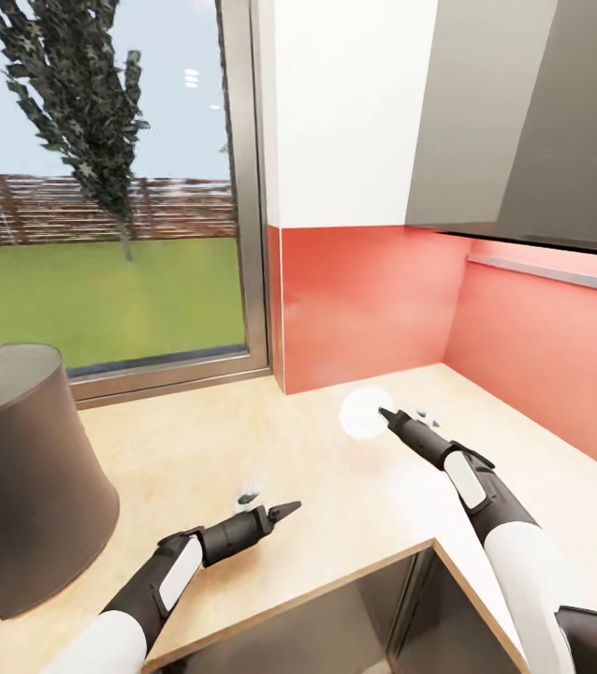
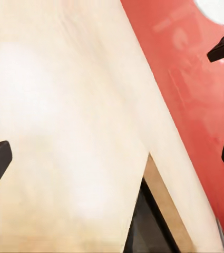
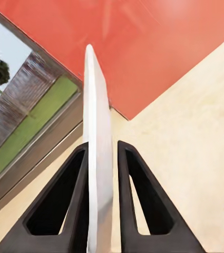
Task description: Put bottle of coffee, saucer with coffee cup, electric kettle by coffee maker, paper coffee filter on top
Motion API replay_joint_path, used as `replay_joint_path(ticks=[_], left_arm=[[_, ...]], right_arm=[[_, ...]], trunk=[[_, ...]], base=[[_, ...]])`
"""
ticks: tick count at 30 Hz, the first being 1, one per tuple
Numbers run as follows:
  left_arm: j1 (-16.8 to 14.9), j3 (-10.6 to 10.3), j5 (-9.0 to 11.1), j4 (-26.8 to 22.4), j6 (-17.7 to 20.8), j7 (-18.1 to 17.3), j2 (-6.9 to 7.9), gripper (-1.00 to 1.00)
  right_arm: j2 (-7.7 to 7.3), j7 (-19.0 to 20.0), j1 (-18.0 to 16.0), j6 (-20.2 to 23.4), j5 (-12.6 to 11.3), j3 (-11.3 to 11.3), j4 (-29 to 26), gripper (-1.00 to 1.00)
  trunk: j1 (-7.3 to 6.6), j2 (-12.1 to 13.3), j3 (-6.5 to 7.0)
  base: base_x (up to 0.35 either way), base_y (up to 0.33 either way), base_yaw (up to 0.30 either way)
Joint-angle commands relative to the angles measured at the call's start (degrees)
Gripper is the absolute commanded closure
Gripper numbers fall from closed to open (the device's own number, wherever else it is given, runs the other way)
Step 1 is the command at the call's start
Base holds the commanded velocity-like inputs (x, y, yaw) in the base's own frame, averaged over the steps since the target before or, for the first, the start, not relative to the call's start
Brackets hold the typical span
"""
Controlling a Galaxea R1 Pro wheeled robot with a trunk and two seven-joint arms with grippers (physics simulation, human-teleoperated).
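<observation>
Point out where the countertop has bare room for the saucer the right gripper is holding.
The right gripper is shut on the saucer near the red backsplash corner. The kitchen countertop is bare between the window sill and the left gripper, and along the right-hand backsplash. The dark grey cylinder crowds the left end.

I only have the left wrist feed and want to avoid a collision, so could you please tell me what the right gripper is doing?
Observer: The right gripper is shut on the saucer, pinching it edge-on between both fingers.
Operator: Thank you. Where is it holding it?
Observer: In the head view it is over the kitchen countertop, near the corner of the red backsplash.
Operator: And is anything close to my left arm?
Observer: A large dark grey rounded body stands on the countertop to the left of the left gripper, well apart from it.
</observation>
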Motion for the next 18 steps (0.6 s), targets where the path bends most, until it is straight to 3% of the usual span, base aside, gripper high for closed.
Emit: replay_joint_path(ticks=[1,5,9,13,18], left_arm=[[0.0,-0.1,0.2,-0.1,0.5,-0.6,0.01,-1.00],[0.0,-0.3,-1.5,-4.0,1.0,-2.9,-0.14,-1.00],[0.0,-0.3,-1.6,-4.8,1.0,-3.0,-0.27,-1.00],[-0.1,-2.4,-1.6,-5.2,1.0,-3.1,-0.34,-1.00],[-0.1,-3.3,-1.6,-6.8,1.1,-3.1,-0.31,-1.00]], right_arm=[[0.03,0.5,-0.1,0.6,-0.5,-0.2,0.0,1.00],[0.03,1.4,-0.1,0.6,-0.5,-0.2,0.0,1.00],[0.08,1.9,-0.1,0.6,-0.5,-0.1,0.0,1.00],[0.09,2.3,-0.1,0.6,-0.5,-0.1,0.1,1.00],[0.09,2.3,-0.1,0.6,-0.5,-0.1,0.1,1.00]], trunk=[[0.00,-0.1,-0.14],[0.00,-0.1,-0.14],[0.00,-0.1,-0.14],[0.00,-0.1,-0.13],[0.00,-0.1,0.04]], base=[[-0.337,0.113,0.000],[-0.337,0.109,0.000],[-0.337,0.033,0.000],[-0.337,-0.094,0.021],[-0.337,-0.036,0.136]])
